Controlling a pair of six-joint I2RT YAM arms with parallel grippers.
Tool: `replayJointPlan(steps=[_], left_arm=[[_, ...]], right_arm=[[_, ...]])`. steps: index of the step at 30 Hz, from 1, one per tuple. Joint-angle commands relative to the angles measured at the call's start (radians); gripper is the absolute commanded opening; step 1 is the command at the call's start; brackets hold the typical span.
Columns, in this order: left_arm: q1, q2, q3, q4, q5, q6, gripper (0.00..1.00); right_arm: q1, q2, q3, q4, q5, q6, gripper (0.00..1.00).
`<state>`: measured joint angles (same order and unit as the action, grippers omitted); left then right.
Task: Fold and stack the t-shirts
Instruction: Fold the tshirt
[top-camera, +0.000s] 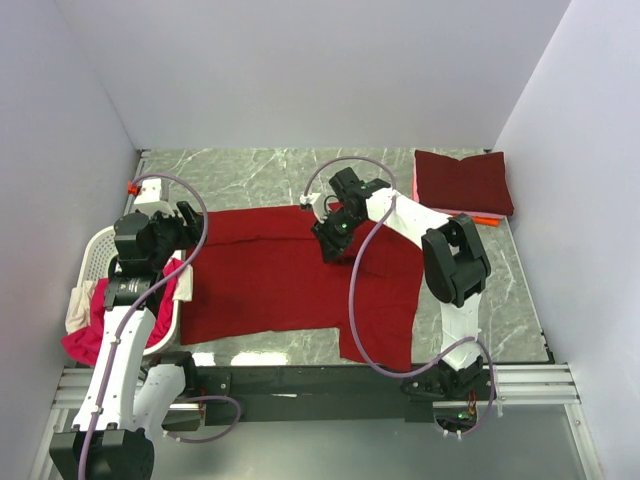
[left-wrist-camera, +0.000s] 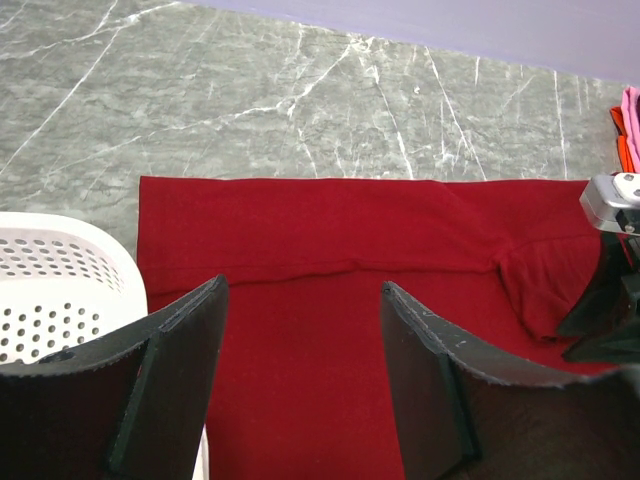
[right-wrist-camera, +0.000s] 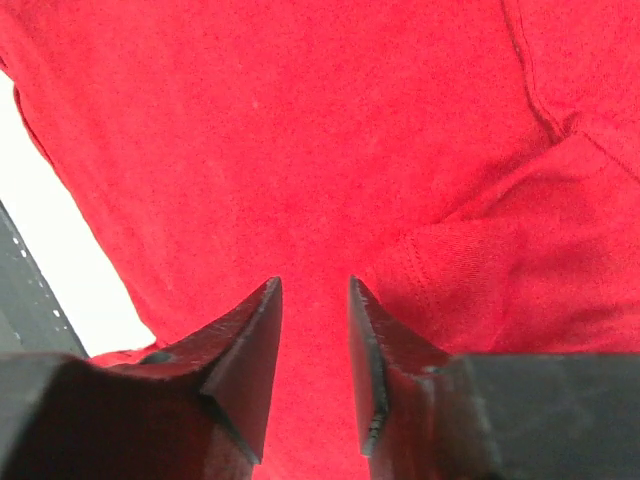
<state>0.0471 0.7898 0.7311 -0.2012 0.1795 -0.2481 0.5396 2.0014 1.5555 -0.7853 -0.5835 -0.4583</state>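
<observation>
A large dark red t-shirt (top-camera: 290, 275) lies spread on the marble table, with a fold along its far edge (left-wrist-camera: 350, 225). My left gripper (top-camera: 190, 222) is open and empty above the shirt's far left corner (left-wrist-camera: 302, 285). My right gripper (top-camera: 328, 243) hangs low over the shirt's upper middle, near a rumpled sleeve (right-wrist-camera: 470, 270). Its jaws (right-wrist-camera: 313, 282) are slightly apart, with only flat cloth showing between them. A folded maroon shirt (top-camera: 465, 180) sits at the back right on pink (top-camera: 416, 190) and orange (top-camera: 485, 218) ones.
A white lattice basket (top-camera: 100, 255) stands at the left edge and shows in the left wrist view (left-wrist-camera: 60, 290). It holds a cream shirt (top-camera: 80, 305) and a magenta-pink one (top-camera: 85, 340). White walls close in three sides.
</observation>
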Motion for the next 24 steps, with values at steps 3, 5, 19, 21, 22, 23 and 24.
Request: replayJointPlan(steps=[3,5,19,21,22,23,24], left_arm=[[-0.001,-0.001,0.005,0.026,0.011,0.017,0.68],[-0.001,-0.003,0.005,0.028,0.015,0.015,0.67],[-0.001,0.009,0.005,0.031,0.041,0.012,0.68],[-0.001,0.015,0.007,0.032,0.049,0.012,0.68],[-0.001,0.02,0.008,0.032,0.054,0.012,0.68],[0.0,0.025,0.013,0.032,0.055,0.012,0.68],[-0.001,0.028,0.013,0.028,0.06,0.012,0.67]], right_arm=[[-0.029,-0.049,0.031,-0.075,0.053,-0.037,0.41],[-0.064,-0.081,0.011,-0.075,0.037,-0.045,0.4],[-0.107,0.08,0.057,-0.025,0.086,0.006,0.24],[-0.078,0.074,0.043,-0.02,0.108,0.0,0.22],[-0.067,0.07,0.029,-0.016,0.117,-0.002,0.22],[-0.046,0.066,0.026,-0.012,0.126,-0.002,0.22],[-0.035,0.063,0.028,-0.012,0.134,0.0,0.22]])
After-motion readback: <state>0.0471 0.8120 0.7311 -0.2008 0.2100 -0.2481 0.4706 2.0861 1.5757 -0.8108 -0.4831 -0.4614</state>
